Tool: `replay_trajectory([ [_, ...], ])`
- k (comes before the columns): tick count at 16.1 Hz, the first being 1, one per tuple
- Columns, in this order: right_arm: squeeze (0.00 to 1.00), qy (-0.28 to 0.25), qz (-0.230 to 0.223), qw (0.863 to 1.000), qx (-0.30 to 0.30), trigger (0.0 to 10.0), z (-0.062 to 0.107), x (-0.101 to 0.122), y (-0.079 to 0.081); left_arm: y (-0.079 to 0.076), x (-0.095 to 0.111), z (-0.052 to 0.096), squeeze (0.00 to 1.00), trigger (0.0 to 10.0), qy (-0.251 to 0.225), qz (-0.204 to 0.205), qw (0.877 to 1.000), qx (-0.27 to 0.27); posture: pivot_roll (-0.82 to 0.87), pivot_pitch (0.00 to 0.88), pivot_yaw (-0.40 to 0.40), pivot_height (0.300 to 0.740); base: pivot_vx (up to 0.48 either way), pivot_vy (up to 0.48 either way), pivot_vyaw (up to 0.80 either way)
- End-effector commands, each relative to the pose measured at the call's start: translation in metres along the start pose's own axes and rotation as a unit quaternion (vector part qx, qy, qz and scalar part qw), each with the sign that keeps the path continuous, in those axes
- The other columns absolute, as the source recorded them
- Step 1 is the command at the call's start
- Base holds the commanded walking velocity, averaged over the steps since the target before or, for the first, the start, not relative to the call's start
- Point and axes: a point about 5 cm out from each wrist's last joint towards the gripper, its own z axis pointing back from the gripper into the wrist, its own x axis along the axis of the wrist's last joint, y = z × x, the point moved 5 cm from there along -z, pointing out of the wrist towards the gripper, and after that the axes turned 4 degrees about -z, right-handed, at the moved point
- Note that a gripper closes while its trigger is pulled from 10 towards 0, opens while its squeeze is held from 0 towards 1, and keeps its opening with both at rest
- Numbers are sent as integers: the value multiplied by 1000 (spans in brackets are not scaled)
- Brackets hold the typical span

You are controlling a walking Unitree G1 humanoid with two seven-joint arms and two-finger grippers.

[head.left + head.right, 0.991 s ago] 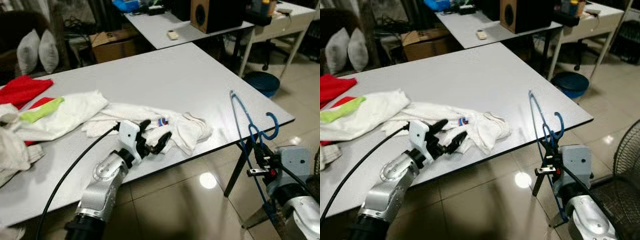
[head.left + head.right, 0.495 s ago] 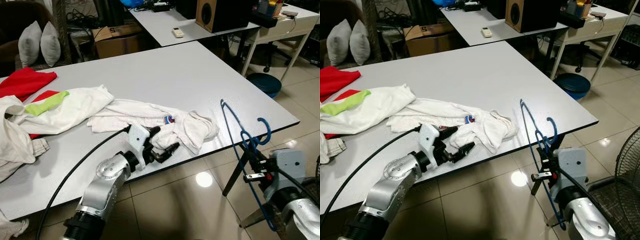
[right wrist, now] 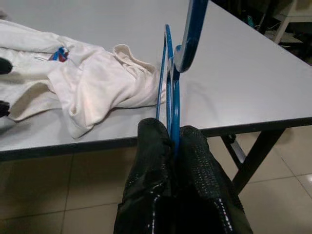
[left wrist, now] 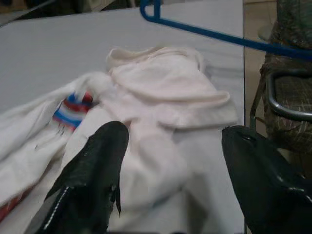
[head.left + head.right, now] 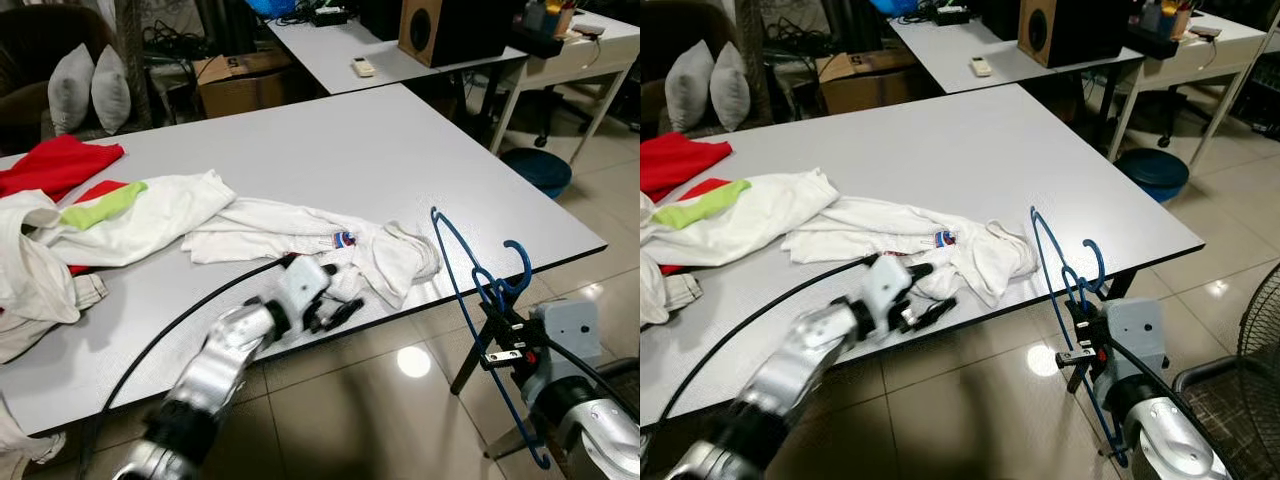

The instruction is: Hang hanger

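Note:
A blue wire hanger [image 5: 478,300] stands upright off the table's near right edge, my right gripper [image 5: 503,338] shut on it just below the hook [image 3: 171,127]. A white garment [image 5: 300,235] with a red-and-blue label lies crumpled along the front of the grey table [image 5: 330,150]. My left gripper [image 5: 335,297] is open over the garment's near end, its black fingers [image 4: 92,170] spread on either side of the white cloth [image 4: 161,102]. The hanger's blue bar [image 4: 204,33] crosses behind the cloth in the left wrist view.
More clothes lie at the table's left: a white piece with a green stripe [image 5: 105,205] and red cloth [image 5: 55,165]. A second table with a speaker [image 5: 440,25] stands behind. A blue bin [image 5: 535,165] and a fan guard [image 5: 1240,400] are on the tiled floor at right.
The camera has shifted. My left gripper has come down toward the garment, blurred by the motion. The right gripper still holds the hanger, now slightly nearer the table edge.

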Motion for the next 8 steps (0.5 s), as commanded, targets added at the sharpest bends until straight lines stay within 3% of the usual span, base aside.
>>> replay_trajectory([
  [1,0,-4,-3,1000,-2,10000,1,4,0,3,-2,-2,0,1686,7,-13,1000,1,-351,0,81,740,0,0,0],
  [2,0,-3,-3,1000,-3,10000,1,4,0,1,-6,-4,0,0,19,-23,1000,-9,-354,0,83,740,0,0,0],
  [8,0,0,-1,1000,-1,10000,1,3,1,4,-26,-1,0,0,66,-86,994,-16,-352,0,82,740,0,0,0],
])
